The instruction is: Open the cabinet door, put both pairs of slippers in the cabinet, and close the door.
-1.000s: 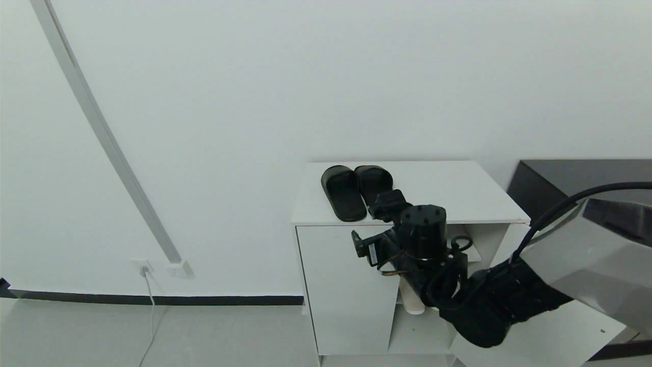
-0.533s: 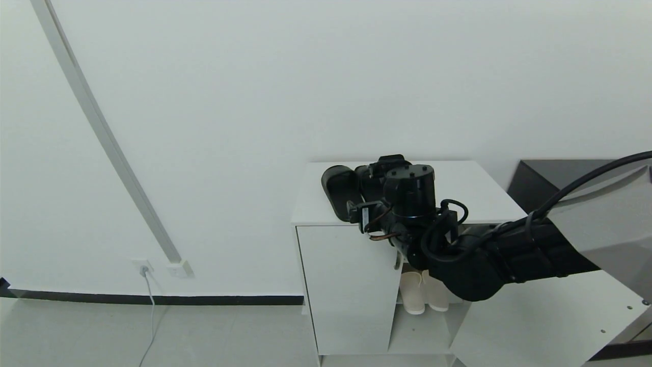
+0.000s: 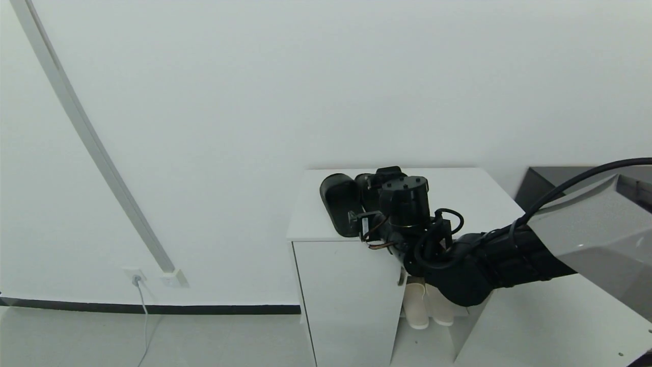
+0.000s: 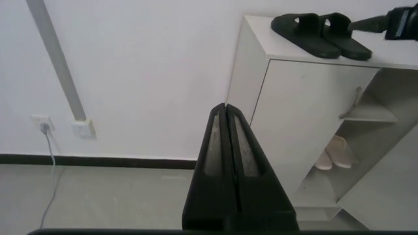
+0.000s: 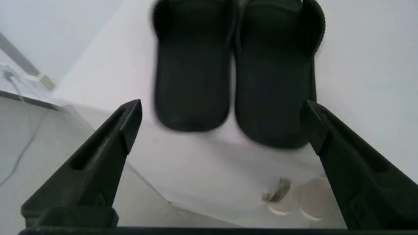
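Here, right jaws apart near black slippers (image 5: 193, 72) at cabinet (image 3: 346, 290) edge; left jaws together

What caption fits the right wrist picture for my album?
Open right gripper hovers over black slippers on the white cabinet.

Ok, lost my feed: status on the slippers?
Right gripper open over black slippers on top of cabinet. Left gripper shut, clear of cabinet. White slippers inside, door open. Nothing in the way.
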{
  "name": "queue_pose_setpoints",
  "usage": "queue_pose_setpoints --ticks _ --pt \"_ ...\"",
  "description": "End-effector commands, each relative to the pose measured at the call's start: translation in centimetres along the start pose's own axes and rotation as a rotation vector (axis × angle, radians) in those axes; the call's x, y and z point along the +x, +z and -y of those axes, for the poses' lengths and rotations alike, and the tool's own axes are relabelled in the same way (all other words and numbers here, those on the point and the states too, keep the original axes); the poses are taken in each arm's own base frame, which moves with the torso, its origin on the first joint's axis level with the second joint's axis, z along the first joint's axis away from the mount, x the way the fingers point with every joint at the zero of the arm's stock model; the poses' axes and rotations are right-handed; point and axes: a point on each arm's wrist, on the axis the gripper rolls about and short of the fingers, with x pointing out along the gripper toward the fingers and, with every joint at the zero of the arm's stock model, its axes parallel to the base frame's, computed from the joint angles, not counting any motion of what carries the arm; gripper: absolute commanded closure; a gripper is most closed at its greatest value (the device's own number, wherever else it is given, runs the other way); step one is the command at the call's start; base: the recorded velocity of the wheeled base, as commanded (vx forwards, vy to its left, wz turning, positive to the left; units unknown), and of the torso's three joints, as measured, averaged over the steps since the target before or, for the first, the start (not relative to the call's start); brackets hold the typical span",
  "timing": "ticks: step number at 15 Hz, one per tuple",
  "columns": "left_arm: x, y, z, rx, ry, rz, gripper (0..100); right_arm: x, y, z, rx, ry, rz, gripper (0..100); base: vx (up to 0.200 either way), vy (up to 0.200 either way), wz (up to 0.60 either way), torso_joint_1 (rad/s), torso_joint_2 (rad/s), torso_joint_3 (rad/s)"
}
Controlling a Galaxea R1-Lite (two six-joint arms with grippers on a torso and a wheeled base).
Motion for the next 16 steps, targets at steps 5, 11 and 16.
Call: queue_pose_setpoints --ticks 5,11,16 --pt "0.0 0.0 0.0 0.000 0.003 0.000 100 0.5 -2.3 -0.2 -0.002 0.003 0.010 0 0.160 0.000 0.00 0.003 0.00 0.003" --pt "0.0 0.0 0.0 0.000 0.002 0.002 100 0.7 -2.9 0.1 -0.005 0.048 -0.002 0 0.000 0.000 0.00 0.000 0.00 0.000" --pt "0.0 0.0 0.0 0.000 0.002 0.002 100 3.0 -2.9 0.9 -0.013 0.035 0.010 0 0.000 0.000 0.00 0.000 0.00 0.000"
